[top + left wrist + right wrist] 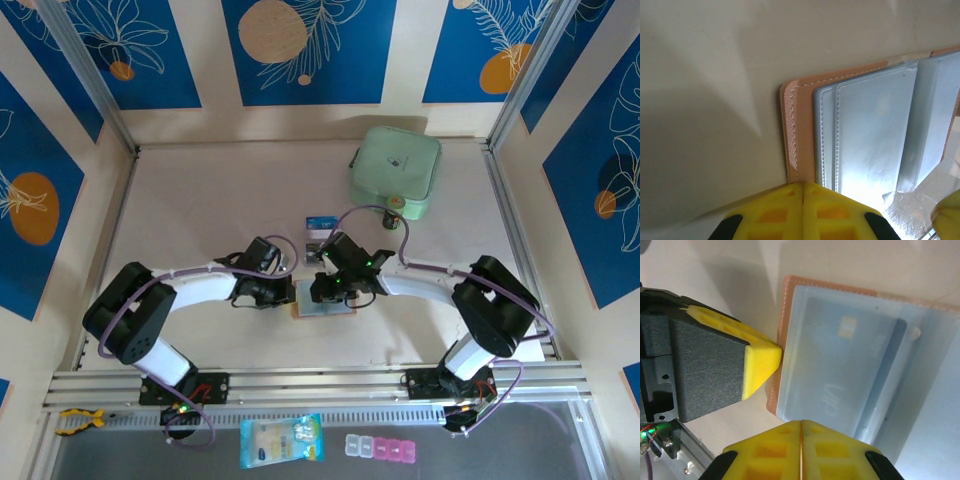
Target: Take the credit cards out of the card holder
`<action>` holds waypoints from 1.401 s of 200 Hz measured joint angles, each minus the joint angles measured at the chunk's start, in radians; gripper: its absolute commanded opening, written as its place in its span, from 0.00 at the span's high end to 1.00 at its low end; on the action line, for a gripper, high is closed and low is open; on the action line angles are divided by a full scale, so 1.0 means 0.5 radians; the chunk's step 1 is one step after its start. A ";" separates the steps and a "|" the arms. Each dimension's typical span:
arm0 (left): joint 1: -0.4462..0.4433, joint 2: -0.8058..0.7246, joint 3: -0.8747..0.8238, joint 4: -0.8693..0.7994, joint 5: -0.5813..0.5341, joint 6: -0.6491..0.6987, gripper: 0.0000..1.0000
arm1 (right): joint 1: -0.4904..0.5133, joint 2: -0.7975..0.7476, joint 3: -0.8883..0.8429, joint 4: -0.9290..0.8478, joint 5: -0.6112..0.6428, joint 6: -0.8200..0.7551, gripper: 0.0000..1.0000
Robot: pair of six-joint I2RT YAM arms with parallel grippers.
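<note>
We see the left tool and right tool, both closed narrow, at the open card holder's edges, grey card pocketed.

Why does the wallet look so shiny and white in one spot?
Left wrist view: light bounces off the card holder's glossy grey pocket, leaving white glare low down, and a soft shadow darkens the table. Right wrist view: the pocket looks milky, so the dark grey card behind it seems hazy.
</note>
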 measured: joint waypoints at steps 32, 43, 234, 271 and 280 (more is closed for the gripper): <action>0.000 0.000 -0.008 0.013 0.000 -0.001 1.00 | 0.008 0.127 0.072 -0.015 -0.049 0.069 0.77; 0.000 -0.001 -0.012 0.022 0.001 -0.001 1.00 | 0.011 0.161 0.091 -0.025 -0.059 0.072 0.74; 0.000 -0.002 -0.021 0.037 -0.001 0.003 1.00 | -0.058 0.312 0.240 -0.238 -0.013 0.036 0.69; 0.000 -0.002 -0.017 0.031 -0.001 0.011 1.00 | -0.111 0.288 0.176 -0.205 -0.072 0.016 0.70; 0.000 -0.002 -0.011 0.022 -0.002 0.017 1.00 | -0.124 0.283 0.157 -0.179 -0.100 0.011 0.70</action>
